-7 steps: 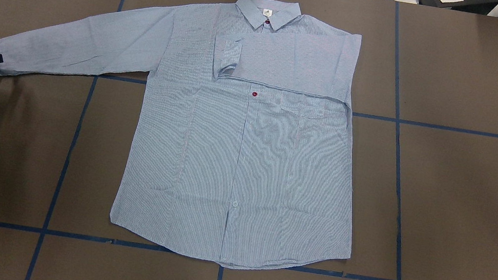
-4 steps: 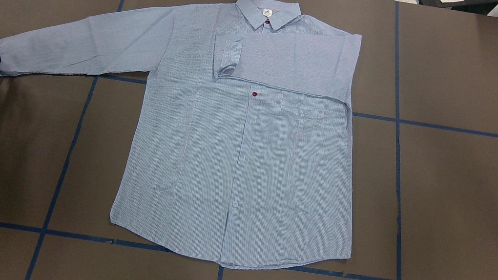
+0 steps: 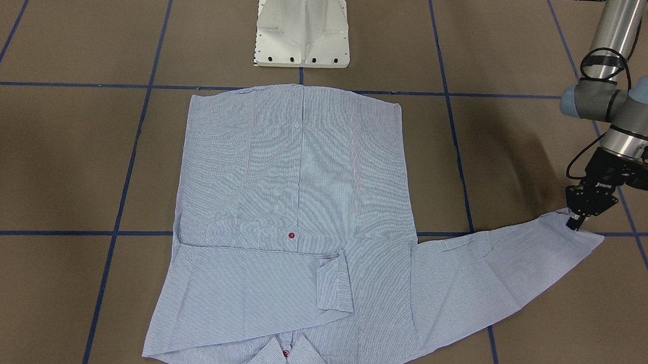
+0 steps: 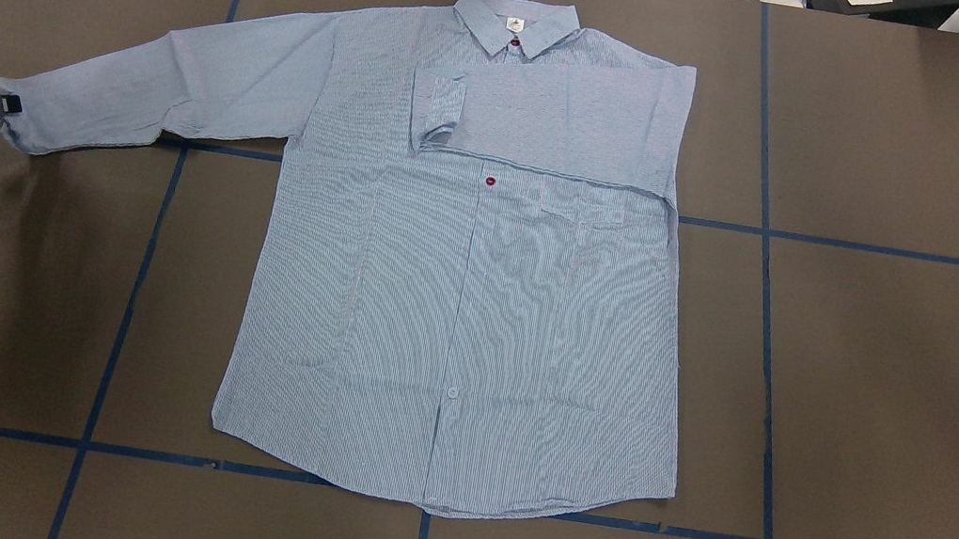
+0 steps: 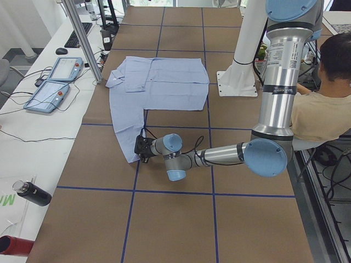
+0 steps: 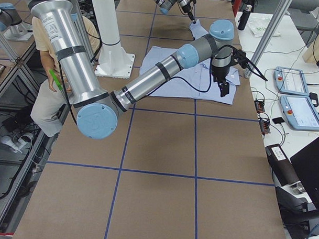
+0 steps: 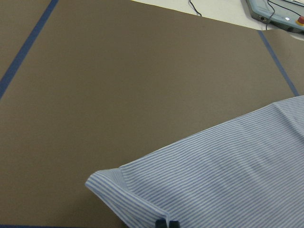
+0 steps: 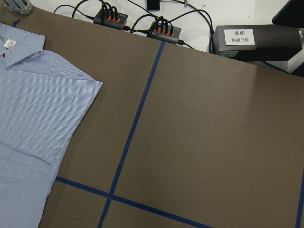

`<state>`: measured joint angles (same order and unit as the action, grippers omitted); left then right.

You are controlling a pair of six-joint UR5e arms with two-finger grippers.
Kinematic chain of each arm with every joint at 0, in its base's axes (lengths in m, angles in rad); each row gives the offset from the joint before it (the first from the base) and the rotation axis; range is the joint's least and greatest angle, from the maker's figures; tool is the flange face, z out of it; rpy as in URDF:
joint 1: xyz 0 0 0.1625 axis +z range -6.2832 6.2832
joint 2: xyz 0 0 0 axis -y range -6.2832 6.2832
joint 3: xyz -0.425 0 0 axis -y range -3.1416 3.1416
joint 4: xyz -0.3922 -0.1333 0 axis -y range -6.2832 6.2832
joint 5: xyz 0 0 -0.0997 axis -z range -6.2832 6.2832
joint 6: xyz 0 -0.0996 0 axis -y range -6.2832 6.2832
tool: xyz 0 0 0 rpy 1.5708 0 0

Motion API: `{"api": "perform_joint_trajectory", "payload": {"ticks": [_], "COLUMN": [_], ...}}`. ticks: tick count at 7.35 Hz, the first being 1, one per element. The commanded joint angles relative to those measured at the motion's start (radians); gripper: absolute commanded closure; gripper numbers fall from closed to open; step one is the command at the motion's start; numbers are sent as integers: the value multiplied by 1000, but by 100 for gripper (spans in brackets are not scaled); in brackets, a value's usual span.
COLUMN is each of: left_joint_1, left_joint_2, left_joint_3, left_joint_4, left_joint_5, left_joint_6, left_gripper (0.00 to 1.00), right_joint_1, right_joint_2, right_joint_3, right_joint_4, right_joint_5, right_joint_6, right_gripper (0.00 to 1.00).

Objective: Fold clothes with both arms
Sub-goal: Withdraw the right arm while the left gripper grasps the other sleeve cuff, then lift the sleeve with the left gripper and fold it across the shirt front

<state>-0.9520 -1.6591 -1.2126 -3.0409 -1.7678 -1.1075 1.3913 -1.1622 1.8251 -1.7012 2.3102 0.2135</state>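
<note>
The light blue pinstriped shirt lies flat, front up, collar at the far edge. One sleeve is folded across the chest, its cuff near the middle. The other sleeve stretches out to the overhead view's left. My left gripper is shut on that sleeve's cuff and holds it slightly off the table; it also shows in the front view. My right gripper shows only in the right side view, above the shirt's far corner, and it is open.
The white pedestal base stands at the near edge behind the hem. Blue tape lines cross the brown table. Power strips and control tablets lie beyond the far edge. A seated person is beside the robot.
My left gripper has closed on the sleeve cuff and drawn it slightly inward, toward the shirt body. The sleeve end now bunches and rises off the table. The rest of the shirt has not moved.
</note>
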Motion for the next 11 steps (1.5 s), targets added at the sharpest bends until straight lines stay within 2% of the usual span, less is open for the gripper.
{"api": "perform_joint_trajectory", "payload": {"ticks": [1, 3, 5, 6, 7, 9, 11], "left_joint_1": [-2, 4, 106, 143, 177, 234, 277], "left_joint_2": [-97, -290, -564, -679, -779, -1018, -1058], "left_joint_3": [-158, -327, -338, -331, -277, -7, 41], "left_joint_4": [283, 733, 1117, 1228, 1260, 1260, 1254], "left_joint_5": [-9, -7, 16, 34, 57, 129, 161], "left_joint_6": [1, 0, -12, -49, -121, -221, -230], "left_gripper": [100, 100, 100, 100, 100, 100, 100], "right_joint_1": [0, 0, -2, -2, -2, -2, -2], "right_joint_2": [-5, -14, -14, -14, -14, -14, -19], "right_joint_3": [0, -1, -6, -6, -7, -12, -13], "right_joint_4": [2, 2, 2, 2, 2, 2, 2], "right_joint_5": [0, -2, -2, -2, -2, -2, -2], "right_joint_6": [4, 4, 3, 4, 4, 6, 4], "right_gripper": [1, 1, 1, 1, 1, 1, 1]}}
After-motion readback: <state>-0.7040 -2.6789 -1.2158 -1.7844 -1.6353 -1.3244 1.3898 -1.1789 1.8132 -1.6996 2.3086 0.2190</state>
